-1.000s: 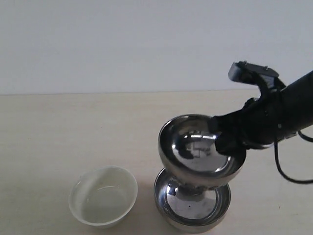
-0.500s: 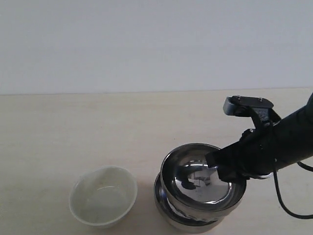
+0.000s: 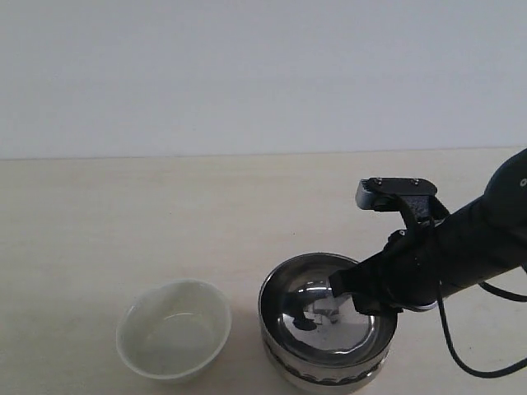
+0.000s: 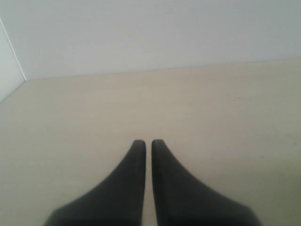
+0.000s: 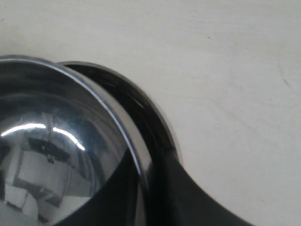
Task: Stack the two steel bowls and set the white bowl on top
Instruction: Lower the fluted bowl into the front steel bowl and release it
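1. The right gripper (image 3: 352, 290) is clamped on the rim of the upper steel bowl (image 3: 323, 319); in the right wrist view one finger lies inside the bowl and the other outside it, with the thin rim pinched between them
2. That bowl sits nested in the lower steel bowl (image 3: 323, 377), whose dimpled side shows beneath it, and the two rims run close together, so the stacking step looks as good as done apart from letting go
3. Both steel bowls stand on the table (image 3: 123, 222) towards its right front, and the white bowl (image 3: 174, 329) rests upright and alone well to their left
4. The left gripper (image 4: 148, 143) is closed on nothing, over bare table
5. The steel is likely stiff, light and slippery, so the nested bowl could shift or rock if the fingers drag on the rim while opening
6. The white bowl looks glossy, hard and chip-prone; I judge the rim the only place to take it, one finger inside and one outside
7. It probably needs setting down gently and centred, since glazed ware on polished metal may slide
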`<state>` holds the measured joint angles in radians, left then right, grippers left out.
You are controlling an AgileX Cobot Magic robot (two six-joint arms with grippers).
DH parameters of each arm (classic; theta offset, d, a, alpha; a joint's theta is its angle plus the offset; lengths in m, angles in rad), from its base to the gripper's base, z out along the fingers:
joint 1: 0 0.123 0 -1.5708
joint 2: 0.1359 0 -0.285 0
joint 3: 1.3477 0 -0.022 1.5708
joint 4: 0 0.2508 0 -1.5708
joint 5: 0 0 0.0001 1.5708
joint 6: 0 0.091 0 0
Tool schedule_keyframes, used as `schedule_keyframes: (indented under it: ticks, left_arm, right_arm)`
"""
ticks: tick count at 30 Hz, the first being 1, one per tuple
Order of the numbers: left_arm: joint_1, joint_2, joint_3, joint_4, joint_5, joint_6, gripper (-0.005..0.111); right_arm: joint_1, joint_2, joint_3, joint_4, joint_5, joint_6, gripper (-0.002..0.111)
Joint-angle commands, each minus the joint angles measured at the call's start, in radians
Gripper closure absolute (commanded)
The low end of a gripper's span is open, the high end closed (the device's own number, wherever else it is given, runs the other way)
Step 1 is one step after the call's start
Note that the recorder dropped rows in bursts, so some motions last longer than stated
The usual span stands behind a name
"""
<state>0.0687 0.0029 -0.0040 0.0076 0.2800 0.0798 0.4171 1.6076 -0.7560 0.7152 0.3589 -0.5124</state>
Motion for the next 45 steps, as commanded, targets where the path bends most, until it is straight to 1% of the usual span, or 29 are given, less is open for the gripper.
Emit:
schedule_keyframes:
  ticks: [1, 8, 9, 10, 11, 12, 14, 17, 22, 27, 28, 30, 32, 33, 45]
  left_arm:
    - [0.005, -0.003, 0.004, -0.008, -0.002, 0.004, 0.103]
    - [0.005, -0.003, 0.004, -0.008, -0.002, 0.004, 0.103]
    - [0.005, -0.003, 0.004, -0.008, -0.002, 0.004, 0.103]
    - [0.005, -0.003, 0.004, -0.008, -0.002, 0.004, 0.103]
    - [0.005, -0.003, 0.004, -0.008, -0.002, 0.004, 0.103]
    - [0.005, -0.003, 0.004, -0.008, -0.002, 0.004, 0.103]
    - [0.005, -0.003, 0.004, -0.008, -0.002, 0.004, 0.103]
    - [0.005, -0.003, 0.004, -0.008, -0.002, 0.004, 0.103]
    - [0.005, -0.003, 0.004, -0.008, -0.002, 0.004, 0.103]
    - [0.005, -0.003, 0.004, -0.008, -0.002, 0.004, 0.103]
    - [0.005, -0.003, 0.004, -0.008, -0.002, 0.004, 0.103]
    - [0.005, -0.003, 0.004, -0.008, -0.002, 0.004, 0.103]
    - [0.005, -0.003, 0.004, -0.008, -0.002, 0.004, 0.103]
    - [0.005, -0.003, 0.004, -0.008, -0.002, 0.004, 0.103]
    - [0.005, -0.003, 0.004, -0.008, -0.002, 0.004, 0.103]
  right_arm:
    - [0.001, 0.0, -0.003, 0.008, -0.014, -0.01, 0.108]
    - [0.001, 0.0, -0.003, 0.008, -0.037, -0.013, 0.108]
    - [0.001, 0.0, -0.005, 0.008, -0.037, -0.013, 0.106]
    - [0.001, 0.0, -0.005, 0.008, -0.037, -0.013, 0.099]
    - [0.001, 0.0, -0.005, 0.01, -0.037, -0.013, 0.093]
    - [0.001, 0.0, -0.005, 0.01, -0.037, -0.017, 0.081]
    - [0.001, 0.0, -0.01, 0.01, -0.037, -0.021, 0.077]
    - [0.001, -0.001, -0.067, 0.01, 0.022, -0.021, 0.077]
    - [0.001, -0.001, -0.13, 0.004, 0.067, -0.021, 0.077]
    - [0.001, -0.001, -0.165, -0.009, 0.072, -0.021, 0.078]
    - [0.001, -0.001, -0.165, -0.019, 0.072, -0.021, 0.08]
    - [0.001, -0.001, -0.165, -0.058, 0.077, -0.021, 0.088]
    - [0.001, -0.001, -0.165, -0.112, 0.083, -0.021, 0.104]
    - [0.001, -0.001, -0.165, -0.128, 0.087, -0.016, 0.108]
    - [0.001, 0.001, -0.163, -0.164, 0.118, 0.012, 0.108]
